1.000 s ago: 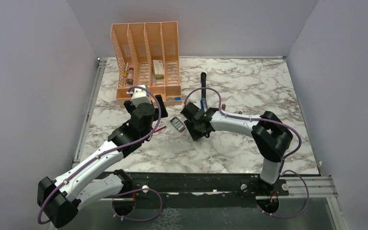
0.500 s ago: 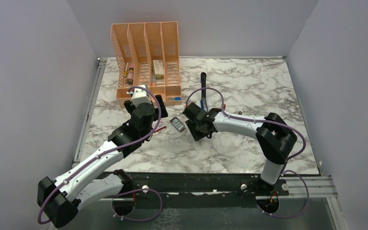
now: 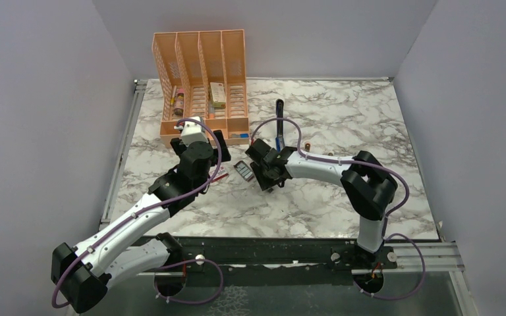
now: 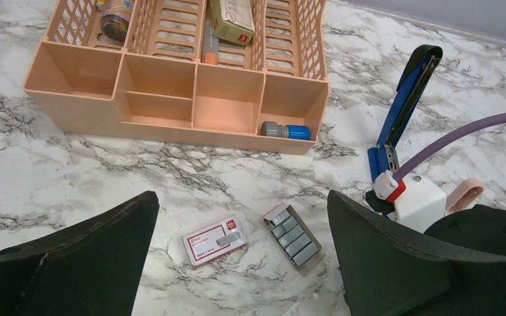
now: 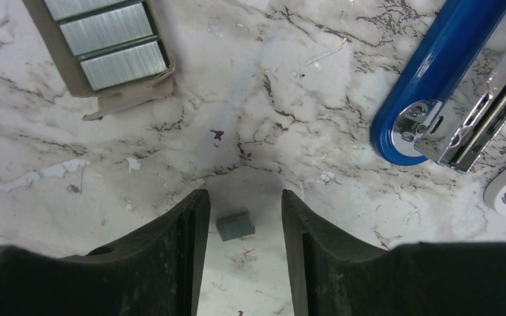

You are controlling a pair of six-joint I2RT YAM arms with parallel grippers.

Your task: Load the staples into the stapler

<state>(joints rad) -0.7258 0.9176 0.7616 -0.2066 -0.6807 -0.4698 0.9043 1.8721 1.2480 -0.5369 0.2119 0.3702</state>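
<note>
Stapler (image 4: 403, 102) lies swung wide open, slim, blue and black.

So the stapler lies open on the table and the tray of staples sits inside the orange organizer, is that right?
Not quite: the tray of staples lies on the table, in front of the orange organizer, as the left wrist view shows. The stapler does lie open.

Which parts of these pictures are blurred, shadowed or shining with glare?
Right wrist view: a soft shadow surrounds the small staple piece inside the right gripper; metal on the stapler glints. Left wrist view: sharp, but the left gripper looks plain black. Top view: even light.
</note>
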